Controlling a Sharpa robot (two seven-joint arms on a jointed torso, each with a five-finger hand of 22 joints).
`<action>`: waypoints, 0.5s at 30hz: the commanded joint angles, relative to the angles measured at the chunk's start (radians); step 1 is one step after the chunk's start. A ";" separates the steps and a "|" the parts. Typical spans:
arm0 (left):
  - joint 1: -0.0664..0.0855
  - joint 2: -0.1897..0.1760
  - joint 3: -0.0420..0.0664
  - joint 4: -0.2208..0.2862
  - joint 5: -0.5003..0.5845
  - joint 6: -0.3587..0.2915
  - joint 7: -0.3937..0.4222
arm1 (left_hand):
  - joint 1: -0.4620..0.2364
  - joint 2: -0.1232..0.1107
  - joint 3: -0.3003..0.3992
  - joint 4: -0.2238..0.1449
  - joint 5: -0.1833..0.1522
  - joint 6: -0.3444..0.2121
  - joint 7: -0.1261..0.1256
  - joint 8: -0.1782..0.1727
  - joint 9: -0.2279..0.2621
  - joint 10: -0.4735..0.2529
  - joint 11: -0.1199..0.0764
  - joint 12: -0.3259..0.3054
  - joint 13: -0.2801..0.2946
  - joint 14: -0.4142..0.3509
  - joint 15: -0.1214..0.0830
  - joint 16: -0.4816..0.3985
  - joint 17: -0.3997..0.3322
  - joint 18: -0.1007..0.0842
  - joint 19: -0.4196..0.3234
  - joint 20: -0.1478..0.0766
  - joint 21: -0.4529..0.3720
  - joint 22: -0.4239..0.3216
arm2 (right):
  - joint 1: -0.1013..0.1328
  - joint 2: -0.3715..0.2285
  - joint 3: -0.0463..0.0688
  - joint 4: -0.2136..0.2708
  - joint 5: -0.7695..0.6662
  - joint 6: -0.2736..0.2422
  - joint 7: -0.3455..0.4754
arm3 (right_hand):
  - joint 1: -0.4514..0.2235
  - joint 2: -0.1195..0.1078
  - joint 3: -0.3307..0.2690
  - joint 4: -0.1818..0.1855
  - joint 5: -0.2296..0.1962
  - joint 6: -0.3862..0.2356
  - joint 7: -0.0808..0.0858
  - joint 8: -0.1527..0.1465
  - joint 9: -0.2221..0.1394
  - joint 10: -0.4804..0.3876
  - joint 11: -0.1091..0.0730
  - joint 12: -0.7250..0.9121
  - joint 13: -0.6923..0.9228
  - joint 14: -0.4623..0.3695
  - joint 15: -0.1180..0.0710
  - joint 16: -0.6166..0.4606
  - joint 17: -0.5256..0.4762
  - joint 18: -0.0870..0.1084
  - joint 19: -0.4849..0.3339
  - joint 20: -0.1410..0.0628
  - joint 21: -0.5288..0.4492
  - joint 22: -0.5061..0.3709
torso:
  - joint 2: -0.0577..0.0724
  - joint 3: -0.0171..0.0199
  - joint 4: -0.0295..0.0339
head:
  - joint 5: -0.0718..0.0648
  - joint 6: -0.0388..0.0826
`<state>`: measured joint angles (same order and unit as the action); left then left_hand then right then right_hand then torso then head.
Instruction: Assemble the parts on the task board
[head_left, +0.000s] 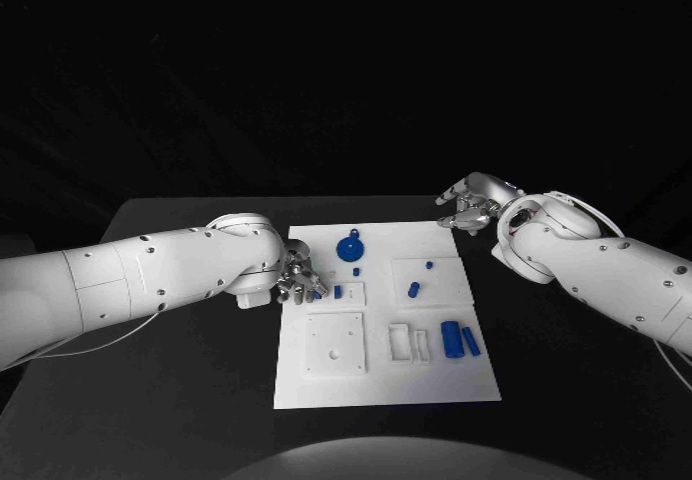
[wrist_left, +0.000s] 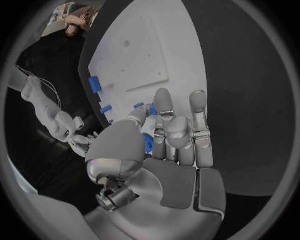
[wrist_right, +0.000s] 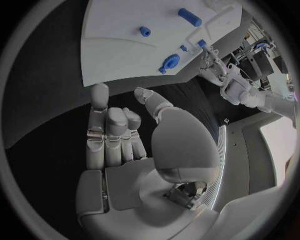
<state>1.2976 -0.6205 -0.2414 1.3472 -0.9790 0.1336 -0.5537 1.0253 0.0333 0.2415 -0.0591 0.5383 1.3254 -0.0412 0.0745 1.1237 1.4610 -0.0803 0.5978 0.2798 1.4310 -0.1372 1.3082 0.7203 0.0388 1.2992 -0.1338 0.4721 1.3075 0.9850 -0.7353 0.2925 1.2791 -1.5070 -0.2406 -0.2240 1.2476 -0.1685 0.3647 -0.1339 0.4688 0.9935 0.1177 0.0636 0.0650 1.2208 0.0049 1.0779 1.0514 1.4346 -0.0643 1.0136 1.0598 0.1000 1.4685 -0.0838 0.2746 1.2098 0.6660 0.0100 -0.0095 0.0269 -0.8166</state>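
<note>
The white task board (head_left: 389, 385) lies mid-table. My left hand (head_left: 299, 280) is at the board's left edge, thumb and fingers pinching a small blue part (wrist_left: 148, 142). A round blue disc (head_left: 351, 248) sits at the board's far end, with small blue pegs (head_left: 428, 265) (head_left: 414, 289) to its right and another (head_left: 338, 292) beside my left fingertips. Two blue cylinders (head_left: 460, 340) lie side by side at the right. My right hand (head_left: 473, 205) hovers over the black table off the board's far right corner, fingers loosely bent and holding nothing (wrist_right: 115, 135).
A raised white square block (head_left: 335, 343) with a hole and a white bracket (head_left: 407, 341) stand on the near half of the board. Black table (head_left: 173, 400) surrounds the board on all sides. My left forearm (head_left: 144, 280) crosses the table's left side.
</note>
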 joint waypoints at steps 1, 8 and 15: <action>-0.001 0.001 0.000 0.005 -0.001 0.013 -0.003 | 0.013 0.021 0.065 -0.073 -0.001 -0.003 -0.002 -0.003 0.001 0.055 0.000 0.004 -0.001 -0.002 0.007 -0.002 0.001 0.008 0.002 0.007 0.002 0.017 | -0.001 0.000 0.000 0.001 -0.009 0.013 0.002 | -0.007 0.000 0.004 -0.002 0.004 0.008 0.000 -0.001 -0.001 -0.003 -0.004 -0.003 -0.001 0.002 -0.005 -0.006 -0.001 0.005 0.032 -0.006 0.003 -0.001 | 0.000 0.0006 -0.0005 | 0.000 -0.001; -0.001 0.003 0.000 0.000 0.001 0.007 -0.001 | 0.003 0.018 0.054 -0.062 -0.019 -0.004 -0.003 -0.004 0.000 0.055 0.000 0.004 -0.001 -0.003 0.006 -0.003 -0.001 0.007 0.002 0.007 0.002 0.017 | -0.001 0.000 0.000 0.001 -0.009 0.012 0.002 | -0.007 0.000 0.004 -0.002 0.004 0.008 0.000 -0.001 -0.001 -0.003 -0.004 -0.003 -0.001 0.002 -0.005 -0.006 -0.001 0.005 0.032 -0.006 0.003 -0.001 | 0.000 0.0008 -0.0014 | 0.000 0.000; -0.004 0.009 0.000 -0.011 0.001 0.005 -0.001 | 0.004 -0.009 0.010 -0.019 -0.074 -0.006 -0.007 -0.005 -0.010 0.055 -0.002 0.002 -0.001 -0.004 0.004 -0.007 -0.006 0.003 0.004 0.003 -0.002 0.015 | -0.001 -0.001 0.000 0.002 -0.009 0.011 0.002 | -0.010 0.001 0.003 -0.003 0.005 0.008 0.000 -0.002 -0.001 -0.004 -0.004 -0.005 -0.003 0.001 -0.004 -0.008 -0.002 0.005 0.032 -0.006 0.002 -0.002 | 0.000 0.0010 -0.0014 | -0.001 0.000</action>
<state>1.2964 -0.6145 -0.2411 1.3376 -0.9789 0.1329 -0.5561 1.0310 0.0402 0.2373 -0.0632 0.4663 1.3209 -0.0418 0.0745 1.1140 1.4609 -0.0802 0.5977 0.2799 1.4307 -0.1368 1.3081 0.7153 0.0386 1.2991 -0.1339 0.4721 1.3074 0.9850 -0.7359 0.2925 1.2795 -1.5071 -0.2403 -0.2241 1.2476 -0.1686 0.3647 -0.1339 0.4687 0.9934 0.1178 0.0636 0.0650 1.2208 0.0049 1.0780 1.0496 1.4346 -0.0643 1.0086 1.0588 0.0999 1.4685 -0.0839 0.2746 1.2089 0.6660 0.0108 -0.0106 0.0265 -0.8163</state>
